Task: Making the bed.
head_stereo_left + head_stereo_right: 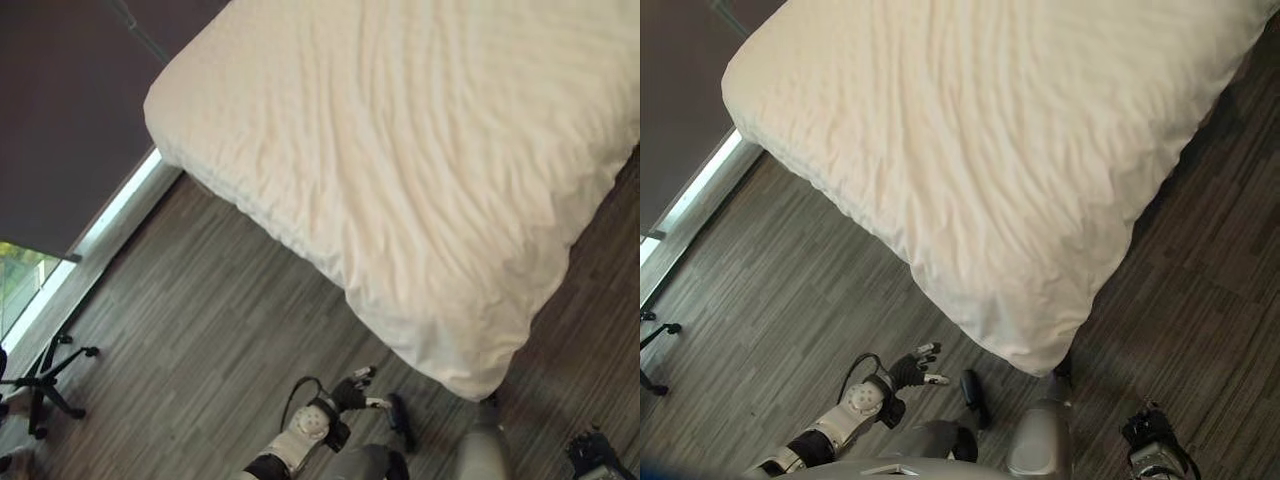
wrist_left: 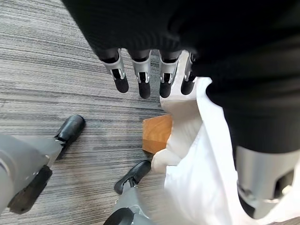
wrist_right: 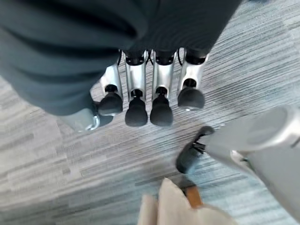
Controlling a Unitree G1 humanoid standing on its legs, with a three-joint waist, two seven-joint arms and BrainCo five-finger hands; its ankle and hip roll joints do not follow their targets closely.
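The bed's cream duvet (image 1: 420, 160) lies spread and lightly wrinkled over the mattress, its near corner (image 1: 468, 372) hanging down toward the floor just ahead of me. My left hand (image 1: 350, 392) hangs low over the floor, left of that corner, fingers (image 2: 142, 80) straight and holding nothing. In the left wrist view the white duvet corner (image 2: 197, 164) drapes beside a wooden bed leg (image 2: 157, 134). My right hand (image 1: 1152, 432) hangs low to the right of the corner, fingers (image 3: 137, 101) relaxed and holding nothing above the floor.
Grey wood-look flooring (image 1: 210, 330) surrounds the bed. A black stand base (image 1: 45, 382) sits on the floor at the far left, by a bright window strip (image 1: 112, 212) under a dark wall (image 1: 60, 100).
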